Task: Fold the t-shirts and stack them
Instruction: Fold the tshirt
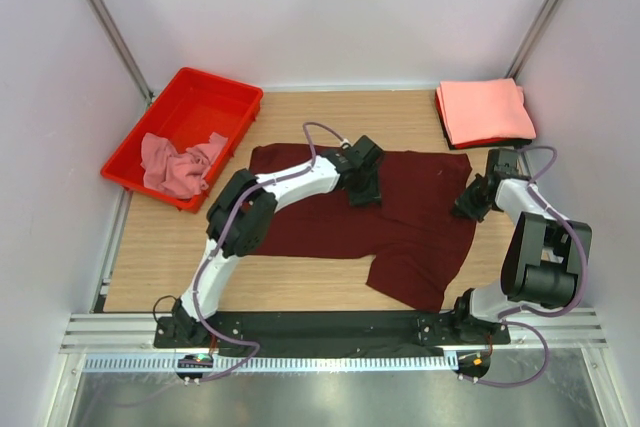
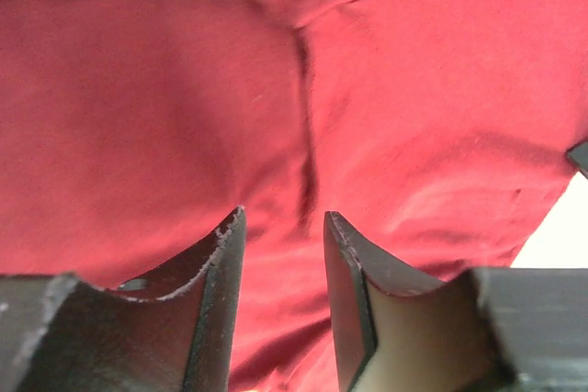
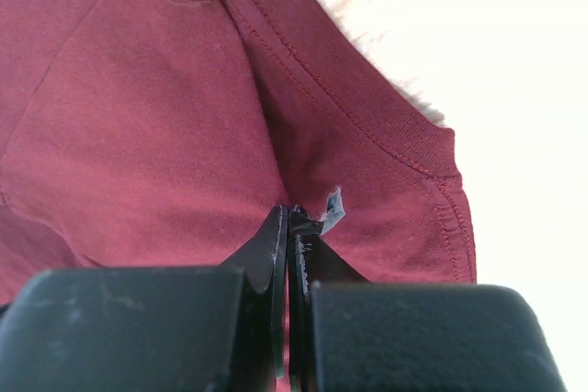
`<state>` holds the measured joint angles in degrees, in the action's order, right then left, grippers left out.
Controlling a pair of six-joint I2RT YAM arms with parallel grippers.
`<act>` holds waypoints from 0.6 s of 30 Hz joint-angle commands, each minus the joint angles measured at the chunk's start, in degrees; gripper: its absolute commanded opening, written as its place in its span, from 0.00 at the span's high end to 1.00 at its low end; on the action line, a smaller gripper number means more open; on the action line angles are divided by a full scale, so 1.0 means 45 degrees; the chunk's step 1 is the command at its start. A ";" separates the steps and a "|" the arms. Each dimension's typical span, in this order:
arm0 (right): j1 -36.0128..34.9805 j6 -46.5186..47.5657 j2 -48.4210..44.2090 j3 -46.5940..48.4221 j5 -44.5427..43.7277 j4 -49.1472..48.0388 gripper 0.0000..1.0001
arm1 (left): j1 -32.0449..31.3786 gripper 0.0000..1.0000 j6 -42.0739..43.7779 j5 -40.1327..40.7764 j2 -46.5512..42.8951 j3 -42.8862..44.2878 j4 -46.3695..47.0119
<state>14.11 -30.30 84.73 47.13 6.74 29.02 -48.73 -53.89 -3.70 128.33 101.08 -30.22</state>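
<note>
Maroon soft cloth t-shirt [image 1: 400,232] lies spread in the middle of the light wooden table [image 1: 160,257]. The right gripper [image 3: 288,216] has its jaws closed tight on the hemmed right edge, I think to lift this side for a fold, while the left gripper [image 2: 283,219] hangs over the upper middle with jaws apart, holding nothing. A folded salmon-pink t-shirt tops a stack with red and black ones under it at the far right corner, near the held edge, a crumpled dusty pink t-shirt [image 1: 175,165] sits in the red plastic tray [image 1: 205,112] at far left, and bare wood at the near left gives room for moving.
</note>
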 commanded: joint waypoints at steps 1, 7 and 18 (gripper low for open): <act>0.0068 -0.0258 -0.0176 -0.0006 -0.0443 0.0310 0.99 | 0.0533 0.58 0.0626 0.0745 -0.1642 -0.0176 -0.0882; 0.0165 -0.0122 -0.0137 0.1376 -0.0893 0.0876 0.66 | 0.2310 0.57 0.1583 0.1565 -0.2424 -0.0294 -0.1877; 0.0888 0.0446 0.2126 0.3489 0.1274 -0.2325 0.44 | 0.6100 0.55 0.3303 0.1448 -0.1255 0.1111 -0.2483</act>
<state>17.54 -28.25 91.57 59.83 9.10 24.23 -21.82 -42.33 2.37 120.88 102.43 -39.13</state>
